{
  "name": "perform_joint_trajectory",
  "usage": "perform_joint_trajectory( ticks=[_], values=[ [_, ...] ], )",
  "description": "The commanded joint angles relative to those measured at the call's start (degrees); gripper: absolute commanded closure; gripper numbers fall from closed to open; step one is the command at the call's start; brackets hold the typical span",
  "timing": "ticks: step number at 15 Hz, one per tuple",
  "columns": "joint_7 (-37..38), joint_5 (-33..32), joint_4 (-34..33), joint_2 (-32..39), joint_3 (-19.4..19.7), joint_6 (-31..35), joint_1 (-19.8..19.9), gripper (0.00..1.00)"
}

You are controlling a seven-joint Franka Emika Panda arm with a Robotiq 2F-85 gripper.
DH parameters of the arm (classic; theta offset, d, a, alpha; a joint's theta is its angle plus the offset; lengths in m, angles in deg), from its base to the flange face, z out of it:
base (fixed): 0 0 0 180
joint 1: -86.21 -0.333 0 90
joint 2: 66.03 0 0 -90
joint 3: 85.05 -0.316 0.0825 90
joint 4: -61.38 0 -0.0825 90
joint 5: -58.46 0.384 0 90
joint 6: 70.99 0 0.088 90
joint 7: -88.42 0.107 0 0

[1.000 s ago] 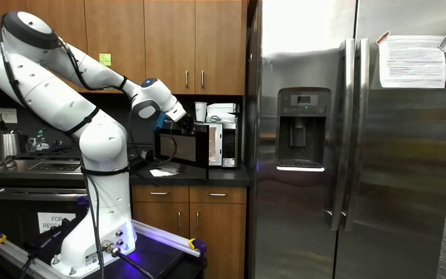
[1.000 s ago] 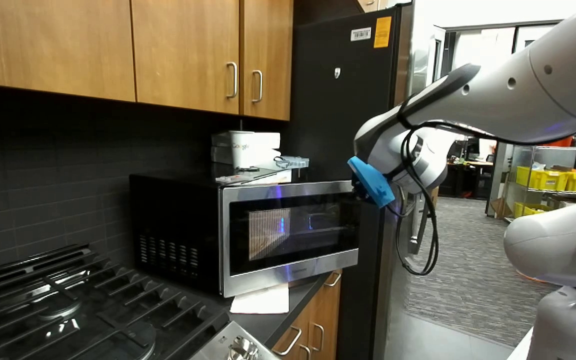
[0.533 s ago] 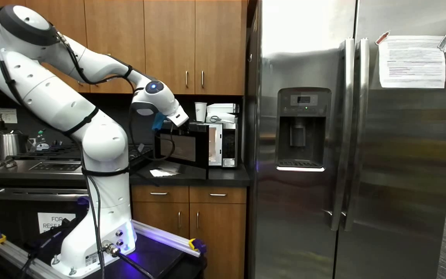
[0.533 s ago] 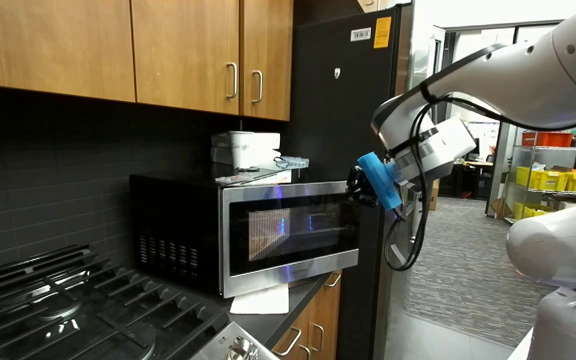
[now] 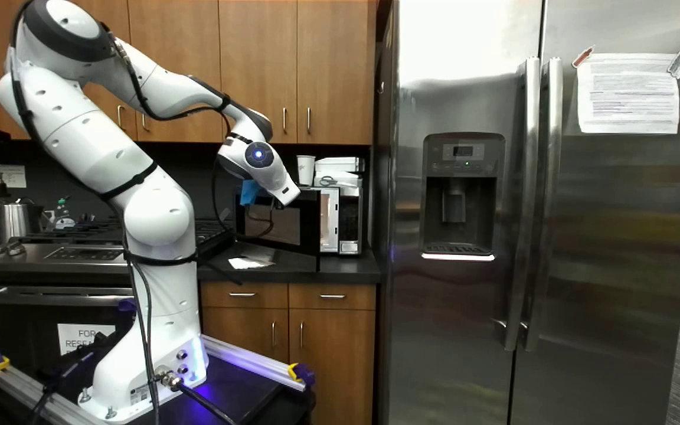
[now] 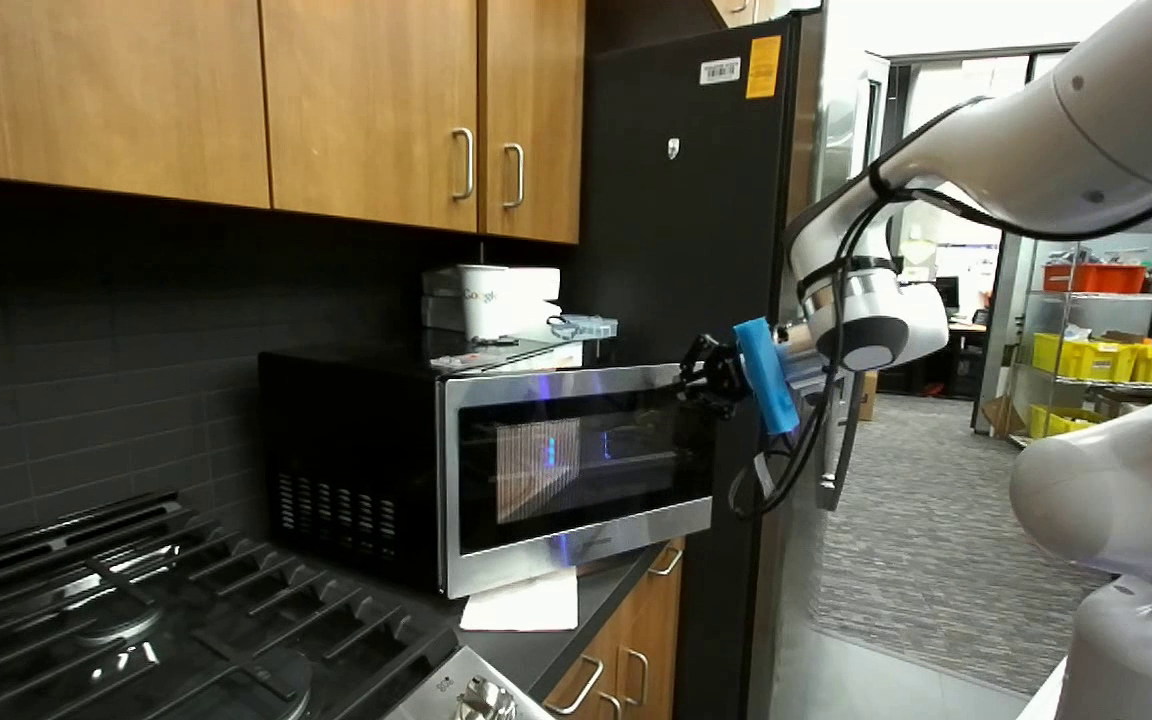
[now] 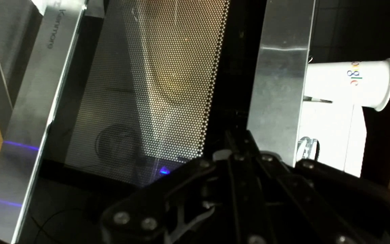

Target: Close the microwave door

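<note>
The microwave door stands ajar in front of the microwave. Your fingers look together, close to the door's upper free corner; contact is unclear. Press there gently and steadily, curving with the door's swing toward the microwave, lest they skid off.

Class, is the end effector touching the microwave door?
Cannot tell: in an exterior view, the end effector overlaps the microwave door near its top corner, hiding any contact or gap.
</note>
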Motion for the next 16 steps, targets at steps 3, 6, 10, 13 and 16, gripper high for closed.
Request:
perform_joint_trajectory(
  ticks=[3,6,10,13,16],
  values=[
    [-12.3,0.96,-2.58,13.45,12.01,-0.04,-7.92,1.0],
    [-15.79,1.29,-3.9,17.74,19.64,0.36,-14.8,1.0],
    [-16.98,1.32,-5.79,20.32,26.28,1.71,-21.57,1.0],
    [-16.83,1.39,-7.05,21.31,29.97,3.69,-23.86,1.0],
    [-17.25,2.29,-9.12,22.06,31.59,7.38,-25.13,1.0]
  ],
)
